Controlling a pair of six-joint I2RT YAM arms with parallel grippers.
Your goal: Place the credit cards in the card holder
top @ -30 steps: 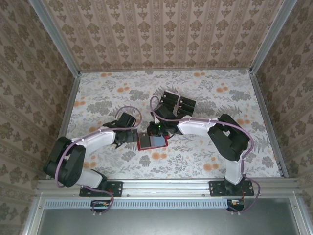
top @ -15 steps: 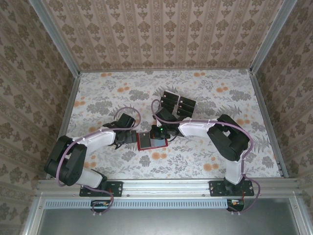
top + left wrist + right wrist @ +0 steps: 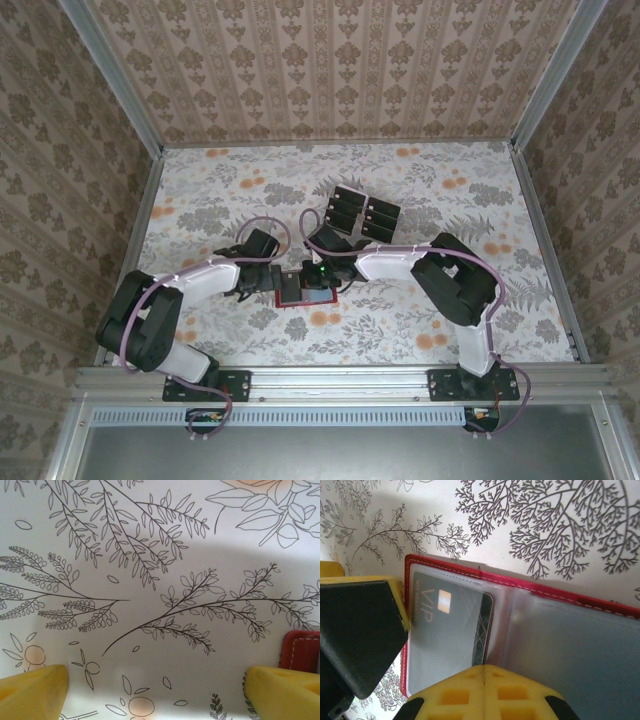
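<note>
Over open red leather-like folding wallet (image 3: 520,580): my right pincer (image 3: 483,680) clenched, tips at end of black rectangular VIP card (image 3: 450,625) lying under clear pocket. Nudge card flat, slow, straight inward. Left pincer (image 3: 155,690) released beside wallet edge; brace there.

red card holder (image 3: 555,630), black credit cards (image 3: 380,215), floral table (image 3: 420,320)

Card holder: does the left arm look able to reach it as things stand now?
Probably yes. The left gripper is open, low over the table, and the card holder lies right beside one finger, nothing between them. The shut right gripper is over its pockets, so only that edge looks free.
</note>
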